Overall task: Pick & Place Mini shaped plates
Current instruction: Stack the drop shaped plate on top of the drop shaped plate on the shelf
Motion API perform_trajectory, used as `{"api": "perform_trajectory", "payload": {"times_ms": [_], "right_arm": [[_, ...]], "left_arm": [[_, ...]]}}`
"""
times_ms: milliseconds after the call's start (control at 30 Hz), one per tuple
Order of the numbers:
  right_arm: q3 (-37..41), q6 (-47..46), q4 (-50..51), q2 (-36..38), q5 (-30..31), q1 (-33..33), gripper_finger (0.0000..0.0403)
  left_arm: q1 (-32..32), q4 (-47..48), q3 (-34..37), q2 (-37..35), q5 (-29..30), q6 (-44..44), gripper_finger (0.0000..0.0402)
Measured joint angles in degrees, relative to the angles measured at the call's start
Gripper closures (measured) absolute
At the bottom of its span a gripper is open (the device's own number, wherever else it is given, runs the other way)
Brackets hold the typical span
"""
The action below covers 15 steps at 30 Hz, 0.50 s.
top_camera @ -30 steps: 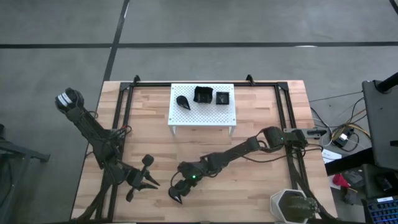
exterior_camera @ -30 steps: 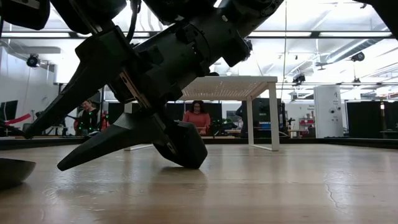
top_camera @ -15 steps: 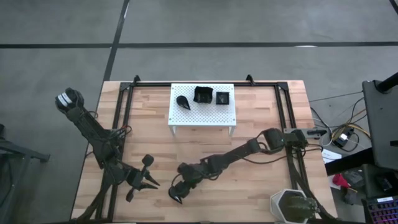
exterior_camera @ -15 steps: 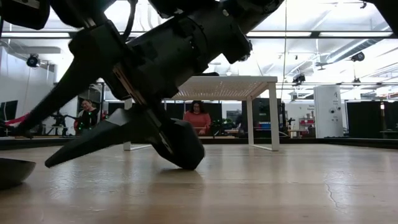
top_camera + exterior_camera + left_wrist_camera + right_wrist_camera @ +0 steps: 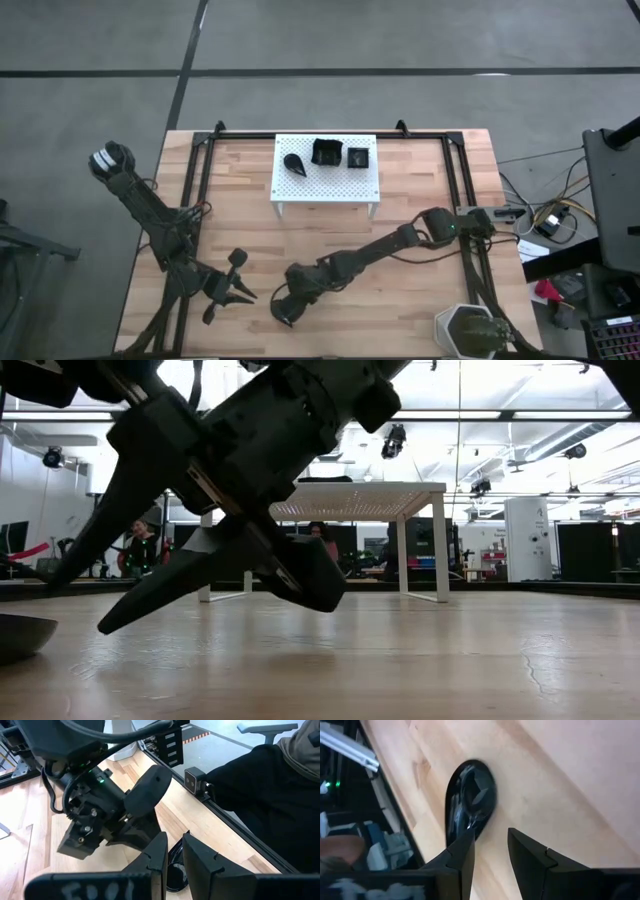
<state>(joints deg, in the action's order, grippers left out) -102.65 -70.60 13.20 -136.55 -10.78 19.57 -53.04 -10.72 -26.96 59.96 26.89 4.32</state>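
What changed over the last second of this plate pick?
The right end effector closed a little over the teardrop plate but has not gripped it. The plate still lies on the table. The left end effector at the front left, the stand with its three plates, and the pot stayed put.

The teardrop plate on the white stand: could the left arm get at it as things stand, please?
Probably yes: the left claw is empty, and bare table lies between it and the teardrop plate on the white stand; the right arm lies aside.
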Motion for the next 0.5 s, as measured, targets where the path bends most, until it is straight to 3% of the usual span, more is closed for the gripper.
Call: {"api": "perform_trajectory", "payload": {"times_ms": [367,500], "right_arm": [[-3.2,0.0,0.7,0.2,0.3,0.0,0.0304],[-7.4,3.3,9.3,0.4,2.0,0.0,0.0311]], "left_arm": [[0.0,-0.1,0.0,0.0,0.0,-0.9,0.0348],[0.0,-0.3,0.0,0.0,0.0,-0.9,0.0348]]}}
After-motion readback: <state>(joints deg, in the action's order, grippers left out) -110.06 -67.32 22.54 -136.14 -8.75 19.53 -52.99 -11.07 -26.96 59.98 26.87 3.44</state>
